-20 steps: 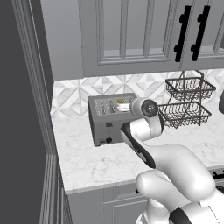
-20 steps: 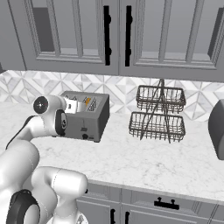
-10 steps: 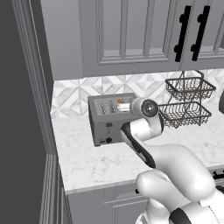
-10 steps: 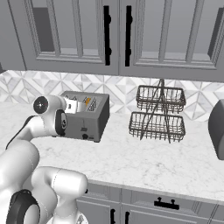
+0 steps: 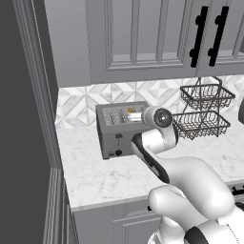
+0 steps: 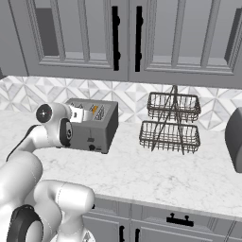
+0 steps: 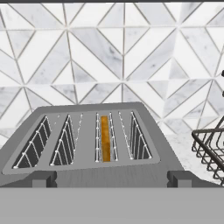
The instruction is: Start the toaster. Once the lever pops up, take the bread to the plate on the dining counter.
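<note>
Item one, the toaster (image 5: pixel 121 129): a boxy grey metal unit with four wire-lined slots on top, standing on the white marble tabletop (image 5: pixel 105 178) close against the tiled backsplash (image 7: pixel 113 57). From the left base view it sits toward the left end of the tabletop, near the tall dark side panel (image 5: pixel 24 119); its near face carries a small black lever (image 5: pixel 119 137) and a black knob (image 5: pixel 118 152) low down.

Item two, the bread (image 7: pixel 104 138): seen edge-on from my hand view as a narrow orange-tan strip, seated down inside the third slot from the left, between the wire guides. Its top edge lies below the rim of the slot.

Item three, my own hand: my wrist hangs just above and in front of the toaster's right half in the left base view, with my white forearm crossing before the toaster's near right corner. My fingers stand spread fully apart, holding nothing; the tips themselves show at the bottom left and bottom right of my hand view.

Item four, a two-tier dark wire basket rack (image 6: pixel 171 123): it stands on the tabletop to the right of the toaster, well apart from it, both tiers bare.

Item five, grey panelled wall cabinets (image 6: pixel 94 38) with black vertical handles (image 6: pixel 115 38), mounted above the backsplash.

Item six, a grey rounded appliance (image 6: pixel 235 139) at the far right edge of the right base view, cut off by the frame.
</note>
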You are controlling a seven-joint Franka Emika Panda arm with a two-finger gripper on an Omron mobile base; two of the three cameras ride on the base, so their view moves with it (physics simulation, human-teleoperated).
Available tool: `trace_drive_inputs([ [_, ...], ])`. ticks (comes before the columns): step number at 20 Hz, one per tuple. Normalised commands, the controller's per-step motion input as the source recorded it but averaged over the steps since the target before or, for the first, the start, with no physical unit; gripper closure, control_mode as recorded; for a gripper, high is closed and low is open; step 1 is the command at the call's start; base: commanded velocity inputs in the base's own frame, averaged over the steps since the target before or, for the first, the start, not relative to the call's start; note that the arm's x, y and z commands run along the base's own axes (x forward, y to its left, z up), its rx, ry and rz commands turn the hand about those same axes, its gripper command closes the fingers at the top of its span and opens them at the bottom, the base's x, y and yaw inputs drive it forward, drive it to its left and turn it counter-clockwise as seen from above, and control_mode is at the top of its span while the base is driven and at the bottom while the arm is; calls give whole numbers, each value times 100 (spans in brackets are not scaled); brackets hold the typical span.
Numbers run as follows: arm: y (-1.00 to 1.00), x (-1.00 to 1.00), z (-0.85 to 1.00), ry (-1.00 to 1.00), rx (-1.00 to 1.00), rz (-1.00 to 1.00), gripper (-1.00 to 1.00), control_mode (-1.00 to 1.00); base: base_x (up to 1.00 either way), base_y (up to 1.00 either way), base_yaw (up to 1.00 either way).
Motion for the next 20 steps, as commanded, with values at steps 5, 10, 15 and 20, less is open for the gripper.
trace_drive_inputs([
  [5,0,0,0,0,0,0,-100,-100,0,0,0],
  [10,0,0,0,0,0,0,-100,-100,0,0,0],
  [15,0,0,0,0,0,0,-100,-100,0,0,0],
  [20,0,0,0,0,0,0,-100,-100,0,0,0],
])
